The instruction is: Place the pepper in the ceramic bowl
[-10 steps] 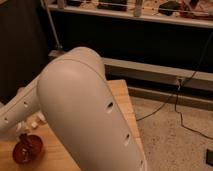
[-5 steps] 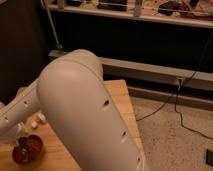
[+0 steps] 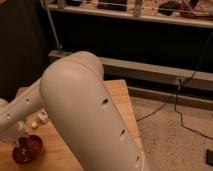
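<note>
Ceramic bowl [image 3: 26,150] at lower-left on the wooden table [image 3: 120,95], gripper [image 3: 22,131] right above it.

Bowl: one, round, shallow, glossy dark orange-red, partly cut off by the arm's lower end. Pepper can't be made out; something dark sits in or over the bowl, can't tell what. Gripper hangs over the bowl's upper rim, mostly hidden by the white arm [image 3: 85,115]. One arm, its big white link filling the centre. Two small white objects [image 3: 42,116] on the table just above-right of the bowl. One black cable [image 3: 180,107] on the speckled floor [image 3: 175,145] to the right.
</note>
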